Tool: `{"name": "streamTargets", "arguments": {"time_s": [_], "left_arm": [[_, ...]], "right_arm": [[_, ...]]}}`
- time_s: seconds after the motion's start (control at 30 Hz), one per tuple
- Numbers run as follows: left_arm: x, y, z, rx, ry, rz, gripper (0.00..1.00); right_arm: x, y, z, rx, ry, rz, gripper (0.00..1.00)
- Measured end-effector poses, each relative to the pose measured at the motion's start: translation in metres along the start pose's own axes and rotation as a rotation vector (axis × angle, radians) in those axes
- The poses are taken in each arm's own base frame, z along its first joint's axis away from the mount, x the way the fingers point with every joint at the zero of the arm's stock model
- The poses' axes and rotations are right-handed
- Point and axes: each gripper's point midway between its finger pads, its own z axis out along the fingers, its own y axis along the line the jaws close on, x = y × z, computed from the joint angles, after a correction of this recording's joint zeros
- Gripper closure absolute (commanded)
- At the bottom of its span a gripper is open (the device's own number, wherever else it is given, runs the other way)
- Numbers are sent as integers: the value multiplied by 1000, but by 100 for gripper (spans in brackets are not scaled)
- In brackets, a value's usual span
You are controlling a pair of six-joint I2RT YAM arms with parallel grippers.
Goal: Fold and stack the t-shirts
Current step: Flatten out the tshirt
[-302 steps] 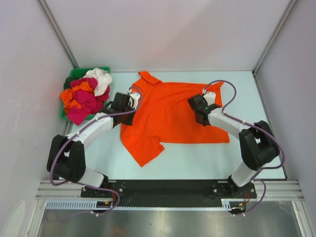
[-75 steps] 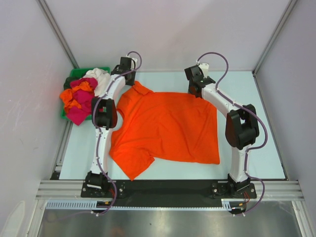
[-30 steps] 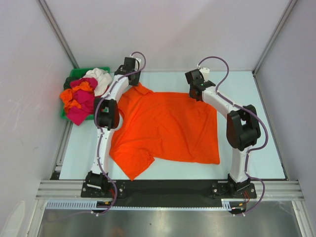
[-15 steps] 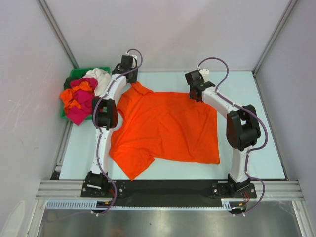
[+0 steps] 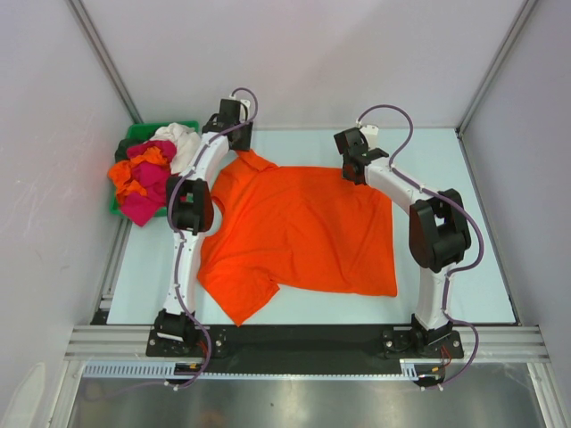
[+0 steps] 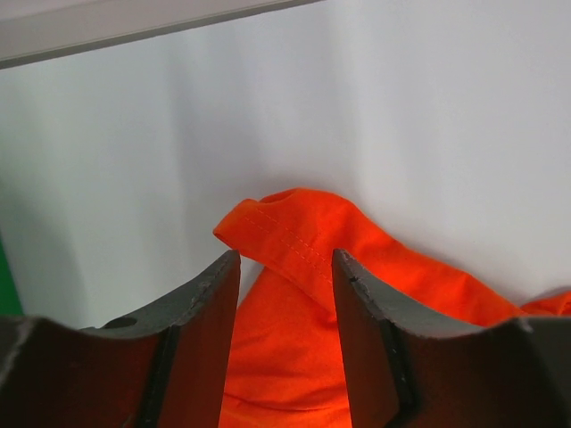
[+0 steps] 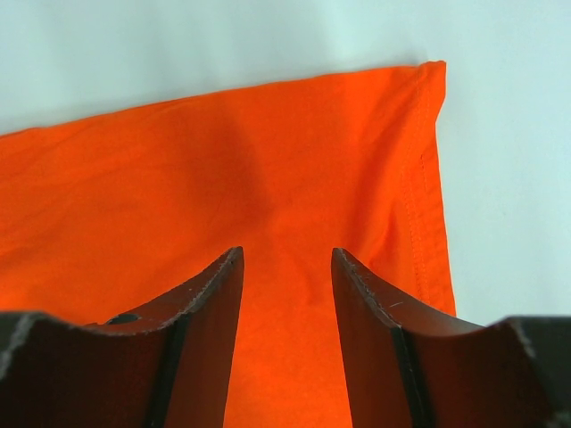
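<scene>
Overhead, green bin [image 5: 136, 134] at left heaped with magenta, orange, white and dark t-shirts [image 5: 152, 176], orange t-shirt [image 5: 303, 227] flat on table [image 5: 464, 267], left wrist, left gripper [image 6: 284, 267] parted, empty, by its curled edge, right wrist, right gripper [image 7: 285, 260] parted, empty, over its hemmed corner.

You have one orange t-shirt [image 5: 303, 227] lying on one tabletop [image 5: 446, 152]. There is one green bin [image 5: 136, 134], and in it one heap of crumpled shirts [image 5: 147, 178] in four colours: magenta, orange, white and a dark one. You cannot count the separate pieces in it. You have two arms, the left arm [image 5: 190, 205] and the right arm [image 5: 437, 232]. Each carries one two-fingered tool: the left end effector [image 6: 284, 303] and the right end effector [image 7: 285, 303].
</scene>
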Motion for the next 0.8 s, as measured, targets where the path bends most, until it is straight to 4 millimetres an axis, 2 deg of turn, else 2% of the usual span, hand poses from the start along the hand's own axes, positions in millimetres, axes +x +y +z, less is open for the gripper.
{"name": "streamTargets", "arguments": {"time_s": [0.63, 0.8], "left_arm": [[17, 9, 2, -46, 60, 51, 52], [20, 9, 4, -44, 68, 72, 58]], "right_arm": [[8, -2, 2, 8, 16, -2, 51], [8, -2, 2, 8, 16, -1, 51]]}}
